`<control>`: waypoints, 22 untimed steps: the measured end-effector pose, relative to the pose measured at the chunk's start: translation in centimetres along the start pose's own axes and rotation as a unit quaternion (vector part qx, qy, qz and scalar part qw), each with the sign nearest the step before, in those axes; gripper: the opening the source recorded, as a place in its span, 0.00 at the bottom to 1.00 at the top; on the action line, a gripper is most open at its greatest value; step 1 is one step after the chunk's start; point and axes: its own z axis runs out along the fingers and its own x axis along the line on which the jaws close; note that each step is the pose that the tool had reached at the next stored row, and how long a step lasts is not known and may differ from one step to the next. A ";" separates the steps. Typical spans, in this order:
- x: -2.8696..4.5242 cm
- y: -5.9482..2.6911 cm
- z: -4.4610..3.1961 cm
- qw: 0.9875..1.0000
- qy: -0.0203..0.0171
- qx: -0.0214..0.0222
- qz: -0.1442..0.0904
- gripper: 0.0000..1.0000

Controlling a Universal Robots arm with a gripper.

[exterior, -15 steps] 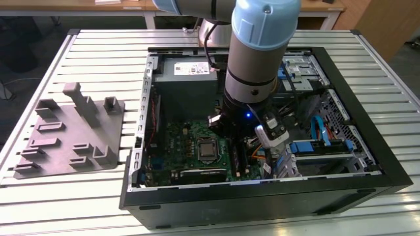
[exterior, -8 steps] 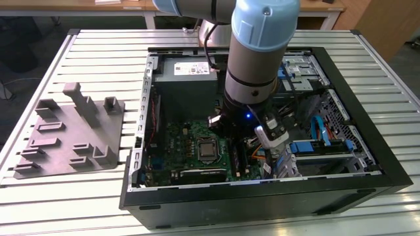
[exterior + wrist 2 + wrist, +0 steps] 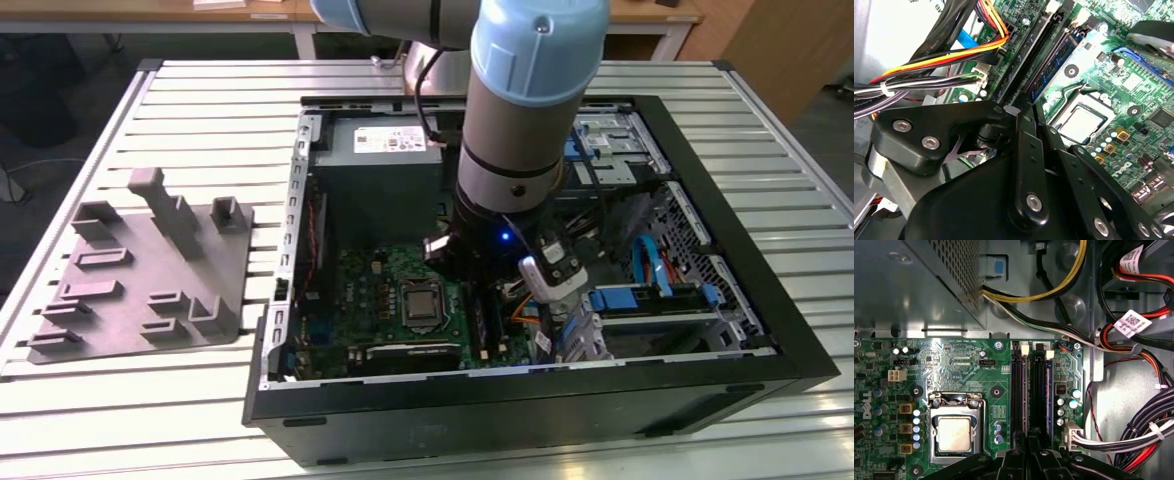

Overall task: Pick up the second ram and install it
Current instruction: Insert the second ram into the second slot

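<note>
Here, second ram [image 3: 1050,64] slotted on motherboard [image 3: 1104,80], second wrist view.

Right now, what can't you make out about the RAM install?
- First wrist view: the gripper covers the near ends of the memory slots, so the latches there are hidden.
- Second wrist view: the gripper's linkage hides the near end of the ram stick, so seating cannot be judged.
- Exterior view: the arm blocks the slots.

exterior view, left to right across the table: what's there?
Grey fixture tray → open computer case, and within it: green motherboard → processor → robot arm → drive bays with blue cables.
</note>
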 end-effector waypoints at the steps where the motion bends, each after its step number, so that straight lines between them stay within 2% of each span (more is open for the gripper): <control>1: 0.01 0.01 -0.02 1.000 0.000 0.002 -0.001 0.14; 17: 0.02 0.03 0.30 1.000 0.000 0.002 -0.001 0.14; 19: 0.02 0.03 0.30 1.000 0.000 0.002 -0.001 0.15; 20: 0.02 0.03 0.30 1.000 0.000 0.002 -0.001 0.22; 22: 0.02 0.03 -0.02 1.000 0.000 0.002 -0.001 0.22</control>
